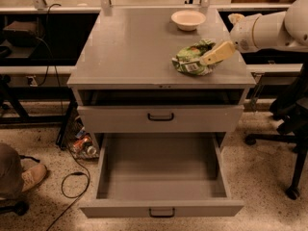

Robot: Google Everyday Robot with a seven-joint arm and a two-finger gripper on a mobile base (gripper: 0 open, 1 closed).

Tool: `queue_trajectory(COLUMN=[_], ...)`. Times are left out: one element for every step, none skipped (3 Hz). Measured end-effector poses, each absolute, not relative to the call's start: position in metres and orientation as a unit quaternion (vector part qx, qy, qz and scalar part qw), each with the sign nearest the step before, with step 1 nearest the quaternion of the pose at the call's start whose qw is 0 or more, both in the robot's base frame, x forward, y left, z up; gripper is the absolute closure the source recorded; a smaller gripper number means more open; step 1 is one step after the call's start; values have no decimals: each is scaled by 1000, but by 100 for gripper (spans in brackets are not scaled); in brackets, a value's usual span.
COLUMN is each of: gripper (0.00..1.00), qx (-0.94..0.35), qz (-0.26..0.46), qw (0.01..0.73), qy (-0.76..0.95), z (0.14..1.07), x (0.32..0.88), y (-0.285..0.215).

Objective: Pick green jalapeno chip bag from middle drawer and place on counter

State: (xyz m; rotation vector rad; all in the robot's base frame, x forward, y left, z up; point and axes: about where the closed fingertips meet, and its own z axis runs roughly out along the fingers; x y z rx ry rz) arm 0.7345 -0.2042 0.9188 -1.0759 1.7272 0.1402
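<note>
The robot's one white arm [269,28] comes in from the right edge and runs leftward, sloping slightly down. It narrows at a rounded wrist [240,36]. From the wrist, the cream-coloured hand [208,59] points down and to the left. The hand sits low over the right side of the table [125,52], towards the front edge.

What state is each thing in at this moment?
green jalapeno chip bag, lying crumpled on the counter.
middle drawer, pulled out, nothing inside.
upper drawer, partly pulled out.
bowl, upright near the counter's back edge.
pincer, against the bag's right side, above the counter.
</note>
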Motion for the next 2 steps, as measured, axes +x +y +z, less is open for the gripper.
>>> queue_trajectory(gripper=[0, 0], qx=[-408, -343], qz=[47, 19], qw=[533, 549], qy=[740, 762], z=[925, 940], x=[713, 677], y=[-229, -271])
